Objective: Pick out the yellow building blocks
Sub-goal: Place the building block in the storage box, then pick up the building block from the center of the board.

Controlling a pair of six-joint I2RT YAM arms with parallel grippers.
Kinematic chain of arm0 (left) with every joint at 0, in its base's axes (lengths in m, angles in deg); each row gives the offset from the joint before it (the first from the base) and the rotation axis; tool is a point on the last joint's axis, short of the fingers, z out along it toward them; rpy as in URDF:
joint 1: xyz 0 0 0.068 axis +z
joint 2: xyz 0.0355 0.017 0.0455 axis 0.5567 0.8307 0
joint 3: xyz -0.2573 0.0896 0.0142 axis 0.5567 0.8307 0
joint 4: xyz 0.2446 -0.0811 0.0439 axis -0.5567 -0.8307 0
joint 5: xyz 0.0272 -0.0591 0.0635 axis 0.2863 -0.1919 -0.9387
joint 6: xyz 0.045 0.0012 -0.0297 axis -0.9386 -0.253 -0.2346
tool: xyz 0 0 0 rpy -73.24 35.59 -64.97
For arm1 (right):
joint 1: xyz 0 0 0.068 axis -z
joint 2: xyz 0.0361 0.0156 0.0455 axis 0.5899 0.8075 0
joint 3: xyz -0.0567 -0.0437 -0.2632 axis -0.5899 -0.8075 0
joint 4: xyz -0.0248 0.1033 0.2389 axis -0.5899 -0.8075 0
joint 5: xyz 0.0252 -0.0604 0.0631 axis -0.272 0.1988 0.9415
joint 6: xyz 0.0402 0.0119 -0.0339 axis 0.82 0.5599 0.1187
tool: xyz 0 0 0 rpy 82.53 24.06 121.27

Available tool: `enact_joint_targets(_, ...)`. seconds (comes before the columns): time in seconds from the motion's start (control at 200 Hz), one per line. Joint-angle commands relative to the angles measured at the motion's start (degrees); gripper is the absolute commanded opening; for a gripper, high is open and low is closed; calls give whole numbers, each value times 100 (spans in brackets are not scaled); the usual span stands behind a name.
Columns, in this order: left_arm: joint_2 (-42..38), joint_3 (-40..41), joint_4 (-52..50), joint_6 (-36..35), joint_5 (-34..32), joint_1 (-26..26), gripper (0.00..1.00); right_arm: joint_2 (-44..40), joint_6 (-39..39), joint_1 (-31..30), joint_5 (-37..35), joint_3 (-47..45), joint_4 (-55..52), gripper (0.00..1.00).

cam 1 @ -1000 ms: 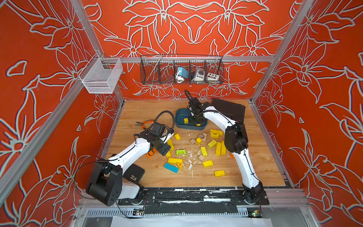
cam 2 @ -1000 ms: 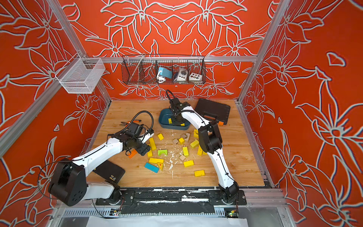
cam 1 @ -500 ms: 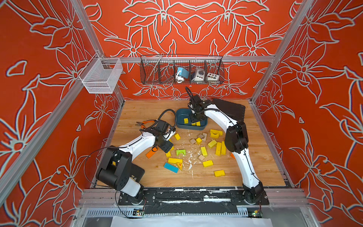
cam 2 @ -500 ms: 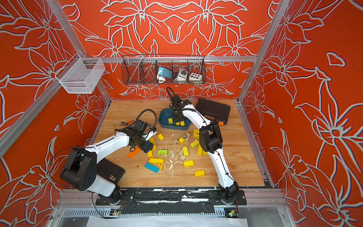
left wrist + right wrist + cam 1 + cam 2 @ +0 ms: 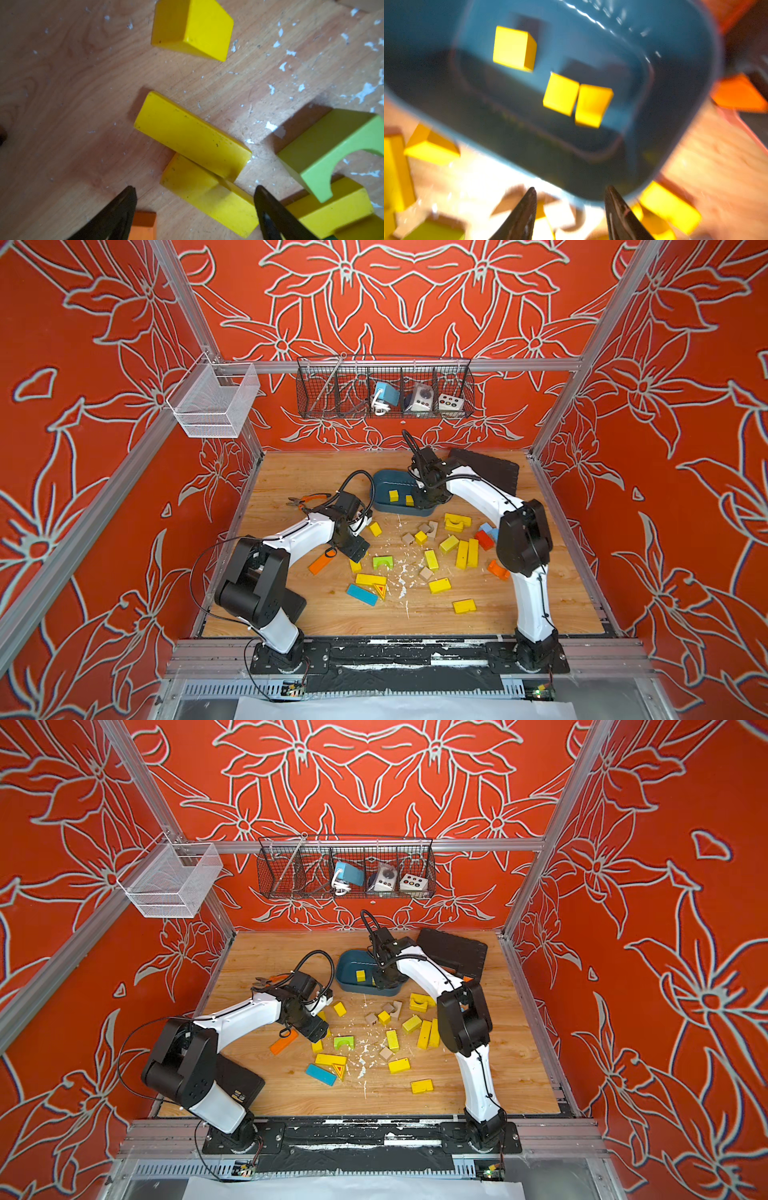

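Over on the left, the left gripper (image 5: 194, 192) hangs low over the table (image 5: 62, 83). Its fingers (image 5: 124, 207) are spread wide with nothing between them. Just ahead of the tips lie two yellow bars, touching. The farther bar (image 5: 192, 135) seems to rest partly on the nearer bar (image 5: 209, 199). This looks like the approach for a pick. An orange block (image 5: 143, 224) sits by one fingertip and the green arch (image 5: 332, 149) by the other, so there's not much room!

Moving to the middle, most of the yellow blocks (image 5: 462, 554) are scattered on the wood, mixed in with plain and coloured pieces. I'd say the sorting is in its early part.

Behind that is the blue tray (image 5: 399, 511), and the wrist view shows three yellow cubes (image 5: 560, 94) lying inside it. The right gripper (image 5: 571, 188) hovers at the tray's edge, fingers (image 5: 616, 207) parted and empty. That picture is blurred, so the arm is probably moving. This side's drop-off looks finished.

What next? The left arm should lower so its tips straddle the nearer bar across the narrow width, then squeeze and lift. It has to come away with one bar and leave the arch and the orange piece where they are. The overlapping bar may slide or tip as the nearer one comes up. The right arm's job is to swing over to the scatter and choose another yellow piece.
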State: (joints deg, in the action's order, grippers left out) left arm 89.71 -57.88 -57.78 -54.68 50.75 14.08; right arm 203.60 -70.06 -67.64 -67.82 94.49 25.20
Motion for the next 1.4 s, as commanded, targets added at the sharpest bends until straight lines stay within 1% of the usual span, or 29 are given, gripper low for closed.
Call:
enact_joint_targets(0.0,62,35,-314,143,-59,21,90,-584,175,17,-2,-596,393,55)
enact_joint_targets(0.12,37,184,-366,170,-148,28,90,-933,204,18,-79,-1094,532,55)
enact_joint_targets(0.185,28,279,-396,148,-69,23,90,-1047,198,19,-102,-1223,528,55)
enact_joint_targets(0.28,72,178,-509,152,-3,24,90,-1157,209,19,-128,-1338,520,55)
enact_joint_targets(0.455,199,131,-540,222,110,-15,89,-1335,256,18,-110,-1503,594,55)
enact_joint_targets(0.65,213,116,-538,263,96,-108,89,-1463,224,17,-171,-1618,615,55)
enact_joint_targets(0.831,396,70,-536,307,67,-191,89,-1471,213,17,-167,-1668,636,55)
enact_joint_targets(1.001,492,83,-469,326,-211,-284,87,-1499,204,18,-176,-1787,705,55)
enact_joint_targets(1.111,477,152,-473,307,-321,-283,85,-1482,204,15,-172,-1811,712,55)
enact_joint_targets(1.231,437,225,-468,259,-462,-284,79,-1471,195,18,-160,-1812,737,55)
enact_joint_targets(1.281,424,229,-473,241,-503,-282,72,-1464,188,18,-156,-1798,746,55)
enact_joint_targets(1.396,408,178,-490,206,-623,-284,61,-1473,196,18,-146,-1785,738,55)
